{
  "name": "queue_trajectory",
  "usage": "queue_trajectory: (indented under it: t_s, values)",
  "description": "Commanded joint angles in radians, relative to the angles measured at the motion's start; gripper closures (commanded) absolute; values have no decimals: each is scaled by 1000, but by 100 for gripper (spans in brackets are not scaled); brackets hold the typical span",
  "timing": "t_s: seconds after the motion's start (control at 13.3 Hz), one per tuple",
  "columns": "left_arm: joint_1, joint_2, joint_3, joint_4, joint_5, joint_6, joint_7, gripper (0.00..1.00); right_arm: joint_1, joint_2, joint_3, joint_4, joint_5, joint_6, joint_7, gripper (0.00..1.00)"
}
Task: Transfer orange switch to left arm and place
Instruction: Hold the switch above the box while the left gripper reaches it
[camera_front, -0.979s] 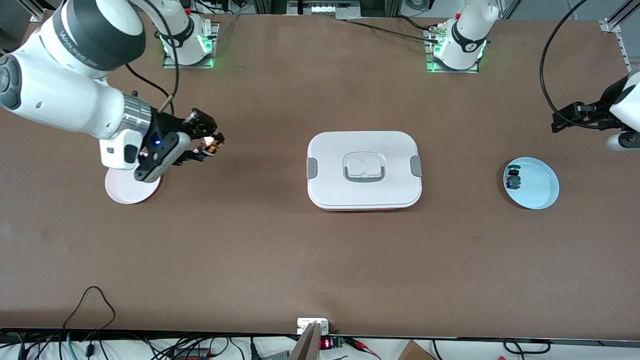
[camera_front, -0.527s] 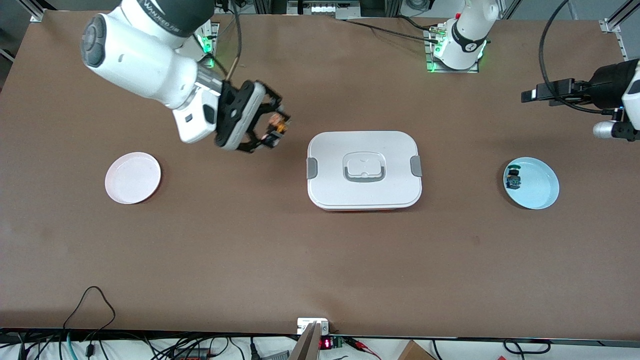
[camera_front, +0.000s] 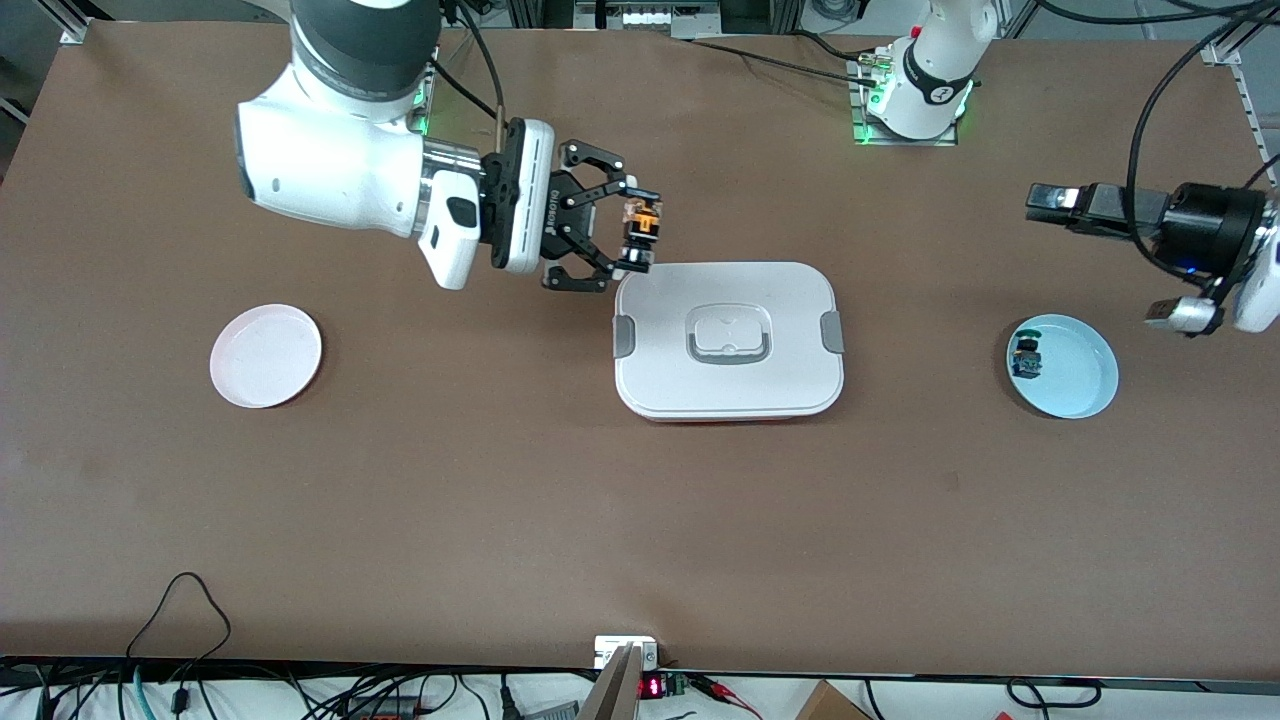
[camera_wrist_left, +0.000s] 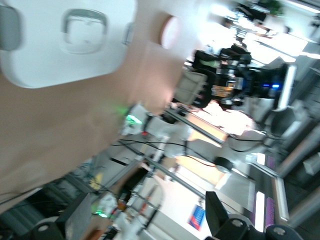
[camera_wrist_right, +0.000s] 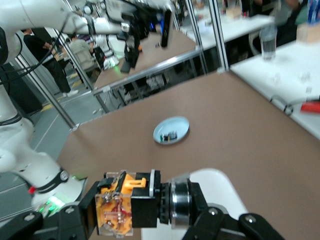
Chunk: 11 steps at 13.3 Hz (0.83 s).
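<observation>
The orange switch (camera_front: 643, 224) hangs in the air, with my right gripper (camera_front: 640, 233) shut on it, over the table at the corner of the white box (camera_front: 728, 340) toward the right arm's end. In the right wrist view the switch (camera_wrist_right: 120, 207) lies sideways between the jaws, its black cylinder end toward the box (camera_wrist_right: 217, 182). My left gripper (camera_front: 1042, 203) is up over the table near the blue plate (camera_front: 1085, 375), pointing toward the box, open and holding nothing. Both of its fingers (camera_wrist_left: 218, 212) show in the left wrist view, with the box (camera_wrist_left: 65, 45) farther off.
A small blue-and-green part (camera_front: 1027, 357) lies in the blue plate at the left arm's end. A pink plate (camera_front: 266, 356) lies bare at the right arm's end. Cables and a power strip (camera_front: 625, 652) run along the table's edge nearest the front camera.
My right arm has carried the switch from above the pink plate up to the box's corner. The left gripper has turned level and moved slightly toward the box.
</observation>
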Motion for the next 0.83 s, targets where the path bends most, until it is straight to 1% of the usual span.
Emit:
queue_trajectory:
  t_s: [0.0, 0.15, 0.23, 0.3, 0.38, 0.45, 0.53, 0.75]
  values:
    - [-8, 4, -15, -94, -130, 70, 69, 0, 59, 21, -6, 0, 276, 92, -214, 98]
    - [-7, -25, -86, -114, -157, 174, 69, 0, 93, 33, -8, 2, 500, 112, -337, 98]
    - [-7, -58, -125, -151, -176, 250, 60, 0, 94, 37, -8, 3, 562, 115, -386, 98]
    - [-7, -92, -172, -197, -209, 307, 55, 0, 94, 40, -8, 3, 588, 115, -427, 98]
    - [-7, -124, -202, -226, -237, 364, 32, 0, 96, 41, -8, 3, 596, 115, -446, 98]
    - [-7, -144, -240, -231, -255, 416, -30, 0, 96, 41, -8, 3, 596, 115, -446, 98]
    - [-7, -172, -298, -222, -265, 509, -96, 0, 99, 44, -8, 11, 616, 115, -454, 98]
    - [-7, -177, -392, -222, -272, 677, -106, 0, 100, 44, -8, 13, 650, 115, -483, 98]
